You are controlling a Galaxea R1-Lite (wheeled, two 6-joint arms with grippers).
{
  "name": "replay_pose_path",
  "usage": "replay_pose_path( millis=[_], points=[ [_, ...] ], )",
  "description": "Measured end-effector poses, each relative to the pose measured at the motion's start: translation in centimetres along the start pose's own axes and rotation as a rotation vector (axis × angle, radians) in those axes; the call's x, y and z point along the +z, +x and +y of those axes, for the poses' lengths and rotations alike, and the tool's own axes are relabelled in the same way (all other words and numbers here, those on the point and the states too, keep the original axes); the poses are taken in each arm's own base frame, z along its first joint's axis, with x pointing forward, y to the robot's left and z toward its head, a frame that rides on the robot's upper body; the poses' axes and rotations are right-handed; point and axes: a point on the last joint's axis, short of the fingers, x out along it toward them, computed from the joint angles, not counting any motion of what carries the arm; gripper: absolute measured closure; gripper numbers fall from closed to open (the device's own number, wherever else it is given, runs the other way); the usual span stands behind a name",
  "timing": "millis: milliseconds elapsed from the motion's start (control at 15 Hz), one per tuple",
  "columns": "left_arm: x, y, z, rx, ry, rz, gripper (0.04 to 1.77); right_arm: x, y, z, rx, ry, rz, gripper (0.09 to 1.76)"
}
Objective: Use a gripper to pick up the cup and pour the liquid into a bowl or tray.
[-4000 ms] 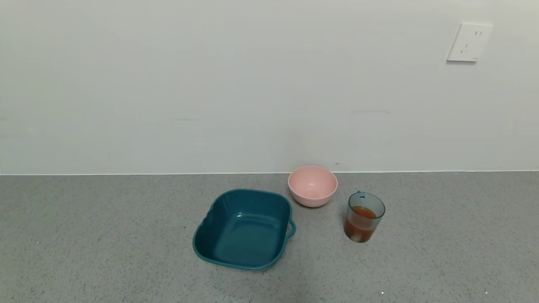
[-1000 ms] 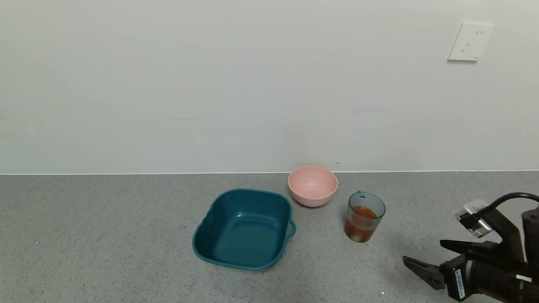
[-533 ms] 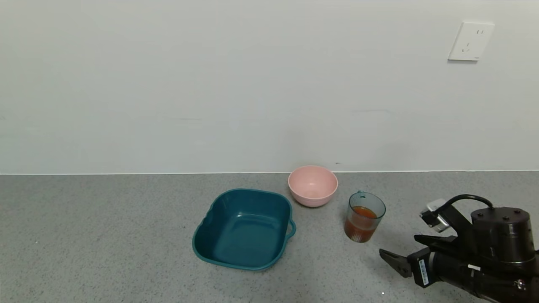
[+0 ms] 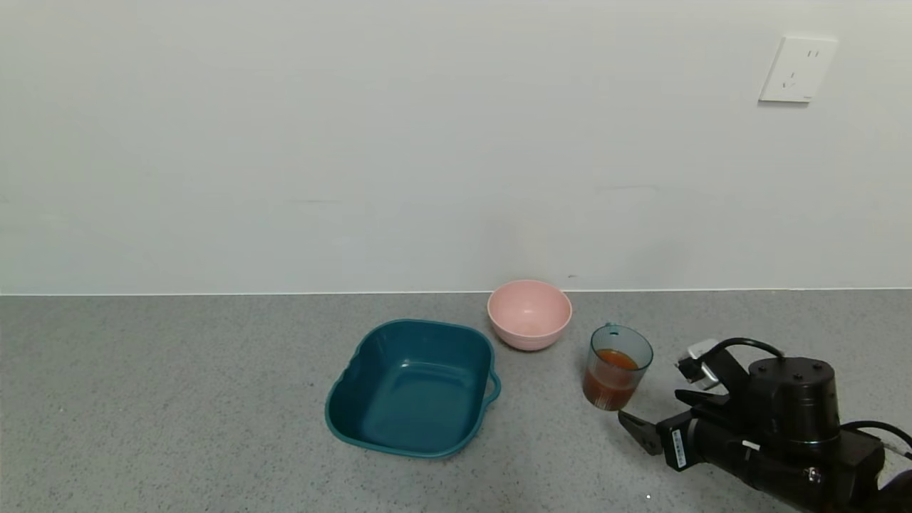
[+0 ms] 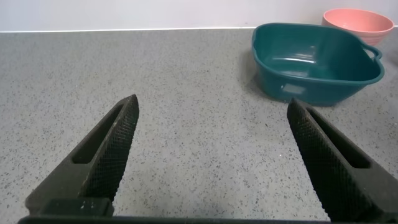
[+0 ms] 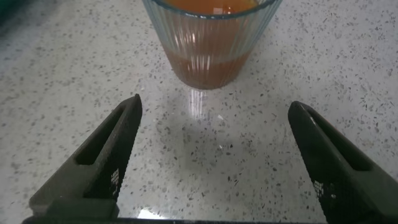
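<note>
The ribbed clear cup (image 4: 618, 363) stands upright on the grey counter, right of the pink bowl, and holds reddish-brown liquid (image 4: 608, 388). The dark teal basin (image 4: 417, 388) sits empty to its left. My right gripper (image 4: 655, 407) is low over the counter just right of and nearer than the cup, open, with its fingertips short of it. In the right wrist view the cup (image 6: 211, 37) with its liquid (image 6: 208, 65) stands just ahead of the open right gripper (image 6: 214, 109). My left gripper (image 5: 211, 106) is open and empty over bare counter, and the basin (image 5: 311, 87) lies beyond it.
A round pink bowl (image 4: 529, 313) stands near the wall between the basin and the cup; it also shows in the left wrist view (image 5: 357, 18). A white wall with a socket (image 4: 796, 70) rises behind the counter.
My right arm has come into view from the lower right and moved left toward the cup, its gripper open. The cup, basin and bowl have not moved.
</note>
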Motion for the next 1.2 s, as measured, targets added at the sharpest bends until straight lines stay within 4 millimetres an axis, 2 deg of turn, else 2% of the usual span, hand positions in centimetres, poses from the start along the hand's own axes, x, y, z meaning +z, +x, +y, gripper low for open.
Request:
replay_pose_path(
  millis=[467, 800, 1200],
  points=[
    [0.0, 0.0, 0.0, 0.000, 0.000, 0.000, 0.09, -1.6, 3.0, 0.2, -0.007, -0.002, -0.057, 0.14],
    [0.0, 0.0, 0.0, 0.000, 0.000, 0.000, 0.09, -2.3, 3.6, 1.1, 0.019, -0.019, -0.070, 0.14],
    [0.0, 0.0, 0.0, 0.000, 0.000, 0.000, 0.09, -2.0, 4.3, 1.2, 0.000, -0.035, -0.152, 0.14]
  ],
)
